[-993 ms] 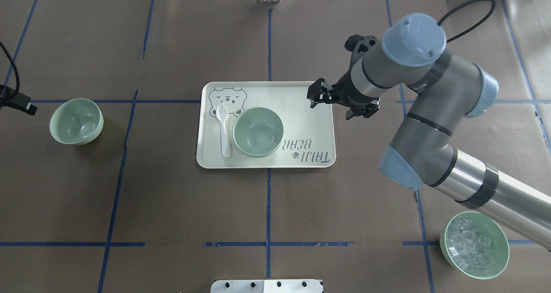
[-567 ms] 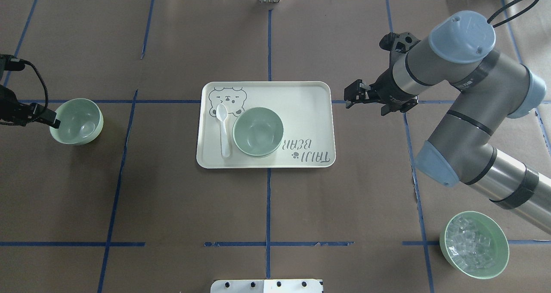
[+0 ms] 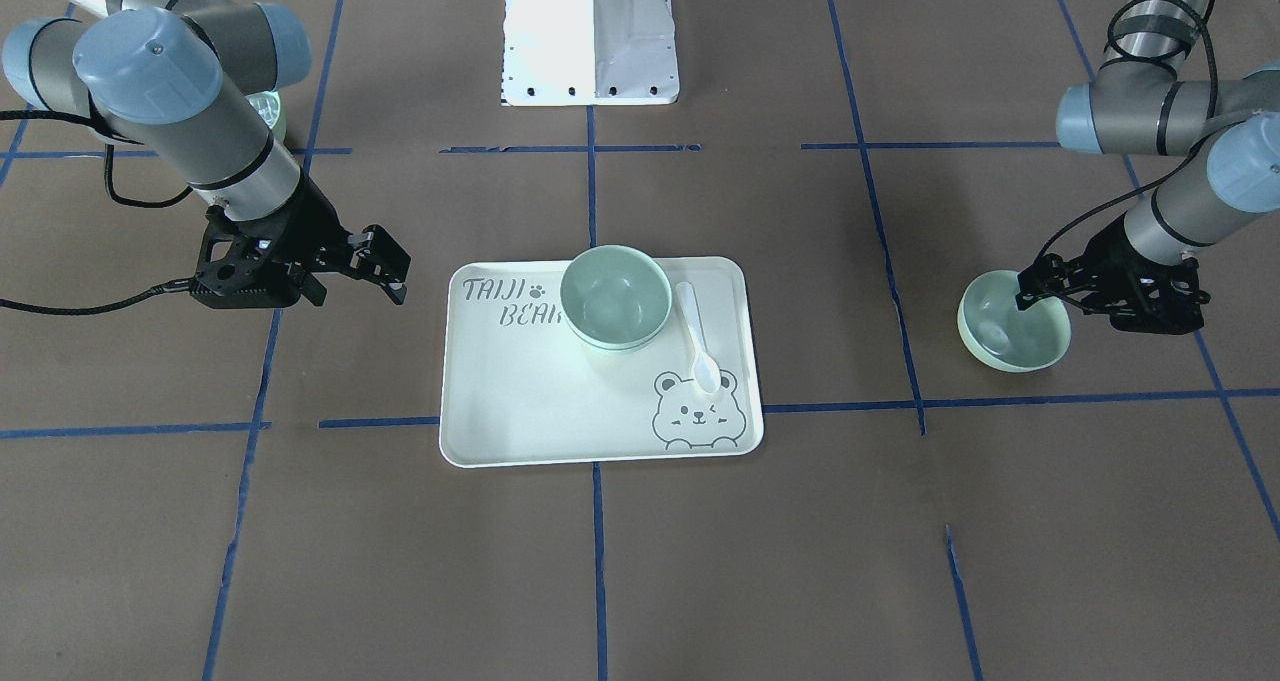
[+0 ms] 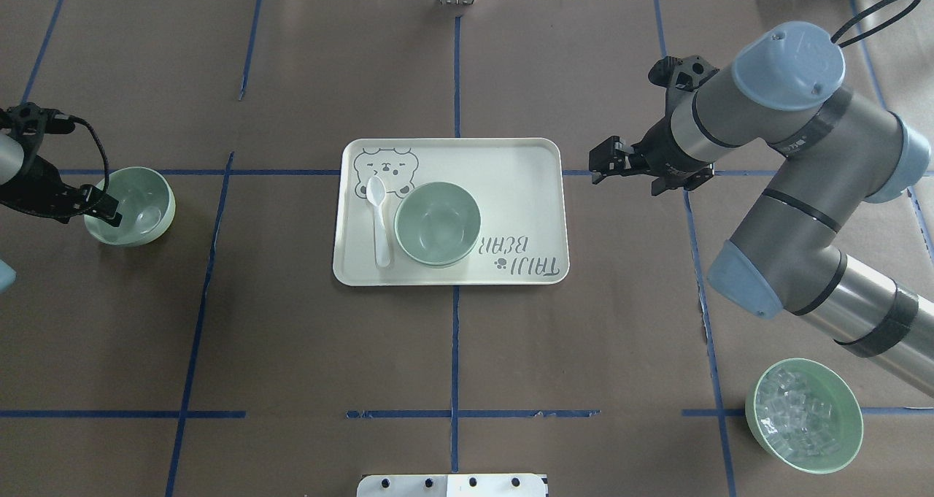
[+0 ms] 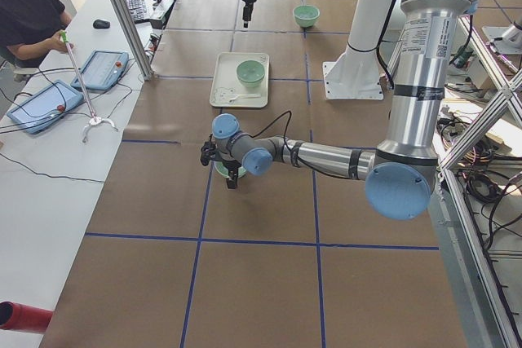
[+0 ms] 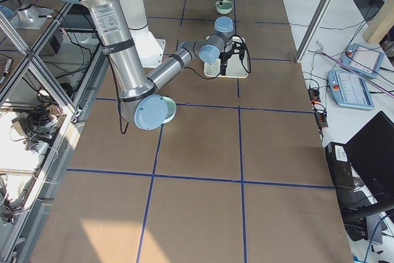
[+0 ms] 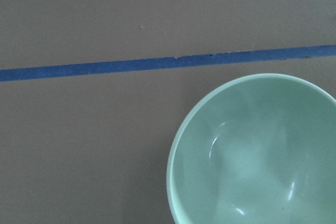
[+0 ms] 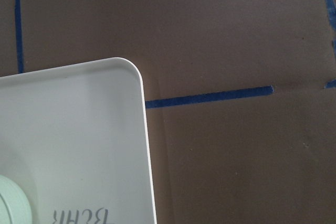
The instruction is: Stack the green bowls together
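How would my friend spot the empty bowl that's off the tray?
From the cream tray mid-table, look toward the robot's left. The green bowl sits on brown paper, a black hand at its rim; no spoon beside it, no ice inside.

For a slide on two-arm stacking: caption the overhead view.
Left gripper at the lone green bowl; open right gripper hovers beside the tray carrying a second green bowl and spoon.

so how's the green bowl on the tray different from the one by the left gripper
The tray bowl sits on the tray beside a spoon; the lone bowl on bare table. The left gripper is at the lone bowl's rim; none touches the tray bowl. Both are mint green, upright.
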Controlling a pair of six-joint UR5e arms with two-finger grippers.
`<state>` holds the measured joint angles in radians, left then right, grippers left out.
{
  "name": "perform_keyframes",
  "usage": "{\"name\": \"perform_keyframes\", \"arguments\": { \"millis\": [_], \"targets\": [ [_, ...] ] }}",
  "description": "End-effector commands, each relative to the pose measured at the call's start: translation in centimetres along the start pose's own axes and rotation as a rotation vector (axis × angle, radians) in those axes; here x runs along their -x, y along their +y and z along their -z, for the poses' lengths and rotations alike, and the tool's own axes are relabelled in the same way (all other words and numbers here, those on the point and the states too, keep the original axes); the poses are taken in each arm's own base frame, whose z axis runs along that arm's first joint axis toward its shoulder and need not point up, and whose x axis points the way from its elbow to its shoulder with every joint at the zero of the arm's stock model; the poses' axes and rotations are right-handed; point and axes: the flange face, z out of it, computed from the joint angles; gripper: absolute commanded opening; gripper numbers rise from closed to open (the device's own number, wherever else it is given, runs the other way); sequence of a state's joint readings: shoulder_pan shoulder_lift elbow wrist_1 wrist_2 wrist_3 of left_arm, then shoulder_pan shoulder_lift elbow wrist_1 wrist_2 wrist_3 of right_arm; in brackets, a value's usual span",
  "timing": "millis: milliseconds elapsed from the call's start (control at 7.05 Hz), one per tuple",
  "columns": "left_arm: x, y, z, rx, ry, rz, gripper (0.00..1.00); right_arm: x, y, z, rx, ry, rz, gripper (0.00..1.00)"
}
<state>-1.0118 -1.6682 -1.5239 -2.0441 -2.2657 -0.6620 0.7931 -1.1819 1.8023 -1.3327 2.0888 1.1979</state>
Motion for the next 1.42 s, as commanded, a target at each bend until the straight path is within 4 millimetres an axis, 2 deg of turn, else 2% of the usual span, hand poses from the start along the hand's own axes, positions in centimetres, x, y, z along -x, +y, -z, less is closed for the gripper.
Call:
{"name": "perform_keyframes", "arguments": {
  "millis": [0, 142, 284, 425, 567, 709, 851, 993, 1134, 1276],
  "targets": [
    [-0.1, -0.2, -0.3, 0.008, -0.001, 0.006, 0.00, 0.0, 0.0, 0.1, -0.002, -0.003, 0.000, 1.00],
    [-0.3, -0.1, -0.2, 0.013, 0.009, 0.018, 0.00, 0.0, 0.0, 0.2, -0.004, -0.004, 0.000, 1.00],
    [-2.8, -1.2, 1.4, -0.018, 0.038, 0.073, 0.00, 0.0, 0.2, 0.4, -0.001, -0.008, 0.002, 1.00],
    [-8.7, -2.2, 5.9, -0.067, 0.093, 0.087, 0.00, -0.4, 0.2, 1.5, -0.004, -0.021, 0.005, 1.00],
    [-16.2, -5.4, 9.9, -0.041, 0.128, 0.157, 0.00, -1.5, 0.0, 2.2, -0.011, -0.018, -0.005, 1.00],
    [-26.4, -6.9, 12.2, -0.016, 0.174, 0.200, 0.00, -2.8, -0.3, 2.4, -0.016, -0.008, -0.020, 1.00],
    [-35.5, -4.6, 10.3, 0.048, 0.220, 0.242, 0.00, -3.7, -0.6, 2.4, -0.020, 0.001, -0.021, 1.00],
    [-42.0, -3.3, 9.2, 0.063, 0.235, 0.258, 0.00, -6.1, -1.1, 2.5, -0.023, 0.028, 0.021, 1.00],
    [-45.3, -2.7, 8.3, 0.055, 0.228, 0.287, 0.00, -7.2, -1.3, 2.1, -0.023, 0.048, 0.050, 1.00],
    [-46.5, -2.6, 7.1, 0.072, 0.216, 0.300, 0.00, -7.3, -1.2, 2.0, -0.021, 0.049, 0.052, 1.00]
  ]
}}
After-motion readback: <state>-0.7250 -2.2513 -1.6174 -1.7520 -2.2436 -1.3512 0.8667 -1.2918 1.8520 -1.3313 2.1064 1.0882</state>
